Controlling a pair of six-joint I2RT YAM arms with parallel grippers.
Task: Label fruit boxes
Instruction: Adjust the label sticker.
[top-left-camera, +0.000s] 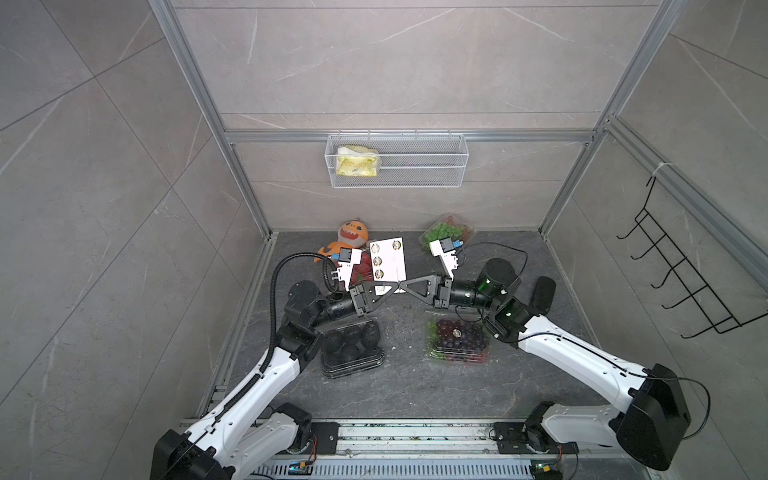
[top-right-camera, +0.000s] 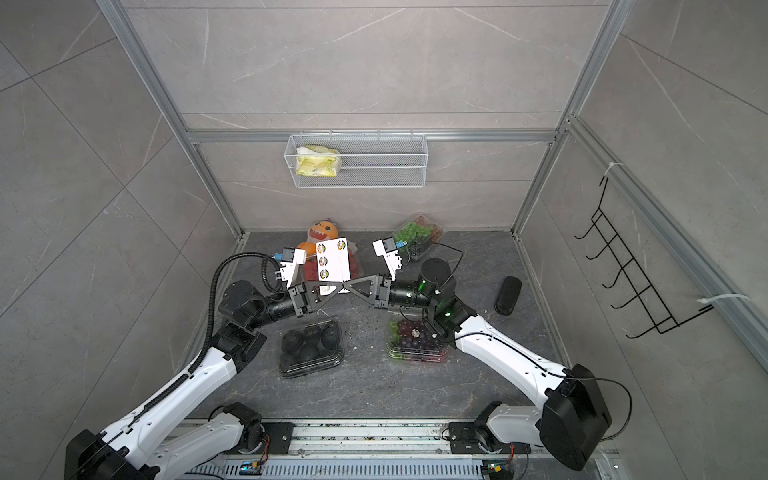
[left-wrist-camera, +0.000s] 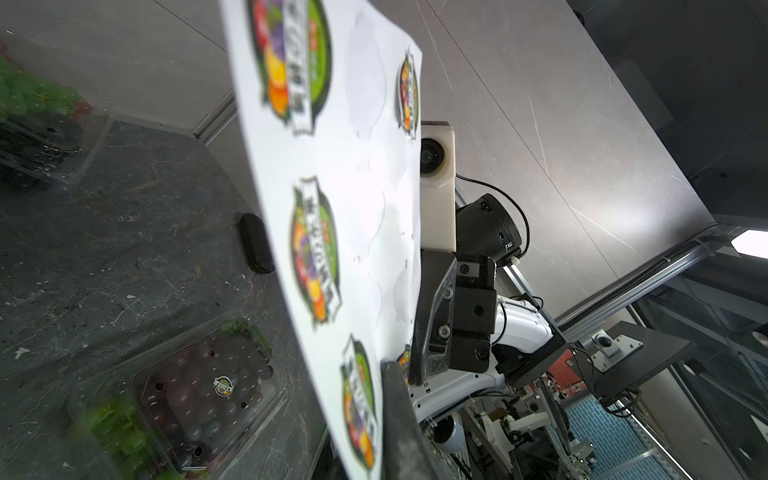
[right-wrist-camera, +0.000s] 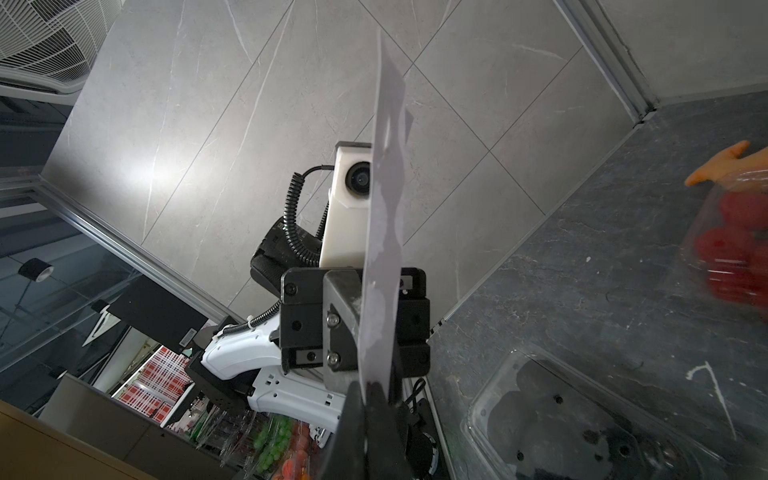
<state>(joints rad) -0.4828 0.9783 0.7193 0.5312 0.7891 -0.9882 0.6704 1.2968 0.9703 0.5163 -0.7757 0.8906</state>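
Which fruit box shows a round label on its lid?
The purple grape punnet: a round sticker sits on its lid. The other three boxes show none.

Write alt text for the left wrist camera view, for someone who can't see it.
A white sheet of round fruit-logo stickers dominates the view, pinched by the right gripper. Behind it, a clear plastic punnet of purple grapes already bears one sticker.

You have a white sticker sheet (top-left-camera: 388, 262) with green-orange-purple badges. The strawberry punnet (top-left-camera: 360, 270) shows red, the green-grape punnet (top-left-camera: 449, 230) green, the purple-grape punnet (top-left-camera: 459, 336) deep purple, the dark-fruit punnet (top-left-camera: 353, 340) near-black, and the plush toy (top-left-camera: 353, 235) orange.
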